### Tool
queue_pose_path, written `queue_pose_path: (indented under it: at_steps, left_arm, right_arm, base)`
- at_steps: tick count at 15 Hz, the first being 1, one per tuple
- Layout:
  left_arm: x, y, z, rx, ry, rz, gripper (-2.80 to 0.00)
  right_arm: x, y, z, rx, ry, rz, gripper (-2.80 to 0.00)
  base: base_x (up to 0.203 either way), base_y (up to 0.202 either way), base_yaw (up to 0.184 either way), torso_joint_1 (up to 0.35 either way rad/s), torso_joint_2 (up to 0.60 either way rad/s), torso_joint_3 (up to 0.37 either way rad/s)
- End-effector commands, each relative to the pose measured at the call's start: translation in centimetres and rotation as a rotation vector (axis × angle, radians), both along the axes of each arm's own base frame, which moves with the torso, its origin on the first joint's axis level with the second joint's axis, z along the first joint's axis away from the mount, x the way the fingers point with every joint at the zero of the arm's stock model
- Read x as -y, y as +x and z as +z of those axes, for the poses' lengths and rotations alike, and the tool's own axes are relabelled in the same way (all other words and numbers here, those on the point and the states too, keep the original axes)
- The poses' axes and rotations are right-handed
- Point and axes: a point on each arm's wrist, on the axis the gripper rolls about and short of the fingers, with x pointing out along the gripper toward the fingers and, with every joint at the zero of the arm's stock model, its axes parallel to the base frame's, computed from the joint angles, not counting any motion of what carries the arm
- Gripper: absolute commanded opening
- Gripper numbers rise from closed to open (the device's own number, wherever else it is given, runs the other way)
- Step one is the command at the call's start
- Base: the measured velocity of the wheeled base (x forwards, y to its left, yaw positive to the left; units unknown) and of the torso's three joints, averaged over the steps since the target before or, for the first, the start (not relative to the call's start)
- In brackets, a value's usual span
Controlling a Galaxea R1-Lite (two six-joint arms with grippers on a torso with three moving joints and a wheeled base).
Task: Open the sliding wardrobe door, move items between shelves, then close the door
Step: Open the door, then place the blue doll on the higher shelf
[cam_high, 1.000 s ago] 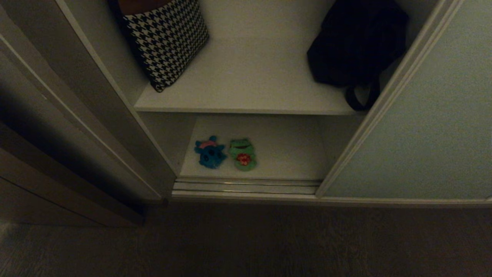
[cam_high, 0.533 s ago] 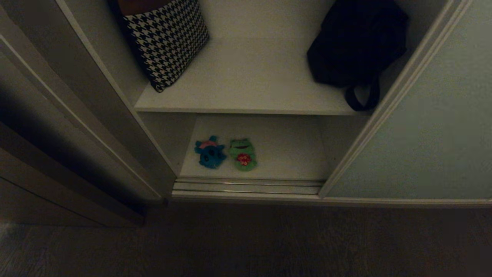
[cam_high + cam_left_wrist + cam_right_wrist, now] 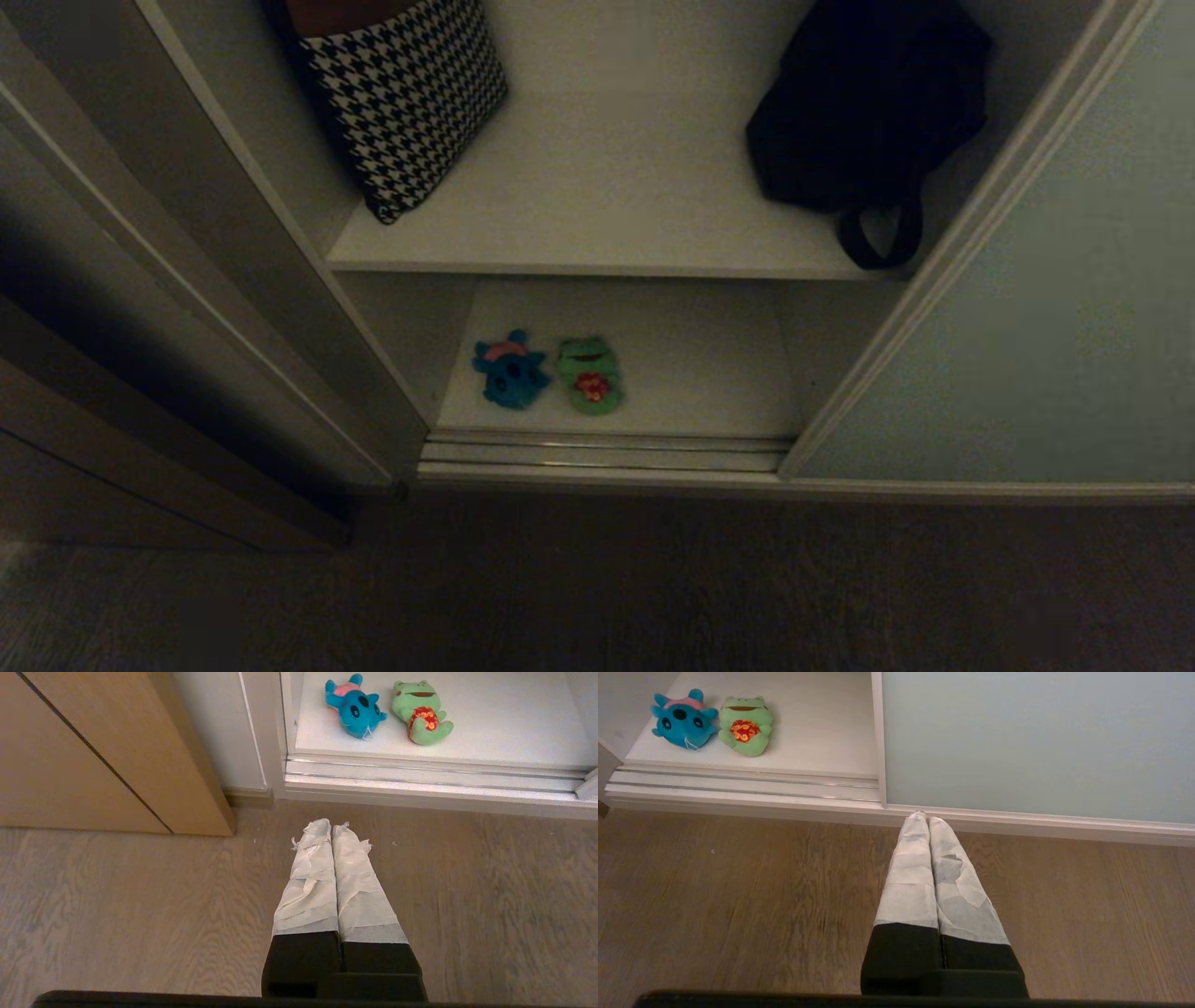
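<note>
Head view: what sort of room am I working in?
Likely a bedroom: a built-in wardrobe with a sliding wardrobe door, white shelves holding a houndstooth cushion and plush toys, wood floor.

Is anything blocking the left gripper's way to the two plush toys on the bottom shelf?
Nothing visible: the sliding door is open, and only bare floor and the sill track separate the left gripper from the toys.

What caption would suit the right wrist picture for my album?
Right gripper shut above the wooden floor, facing the sliding wardrobe door; two plush toys on the bottom shelf.
</note>
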Motion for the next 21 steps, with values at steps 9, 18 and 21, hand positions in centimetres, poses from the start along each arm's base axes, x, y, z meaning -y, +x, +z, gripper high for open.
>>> queue_pose_path:
  at_steps: [9, 18, 21]
  left_arm:
    - [0.00, 0.03, 0.02, -0.007, 0.001, 0.001, -2.80]
    - [0.00, 0.00, 0.01, -0.014, 0.003, 0.000, -2.80]
    - [0.00, 0.01, -0.03, -0.015, 0.003, 0.000, -2.80]
  right_arm:
    - [0.00, -0.01, -0.01, 0.002, 0.000, 0.001, -2.80]
    - [0.00, -0.02, 0.03, 0.003, 0.000, 0.001, -2.80]
    - [0.00, -0.02, 0.03, 0.003, 0.000, 0.001, -2.80]
  base:
    - [0.000, 0.000, 0.000, 0.002, 0.00, -0.132]
    - [0.000, 0.000, 0.000, 0.003, 0.00, -0.195]
    - [0.000, 0.000, 0.000, 0.003, 0.00, -0.198]
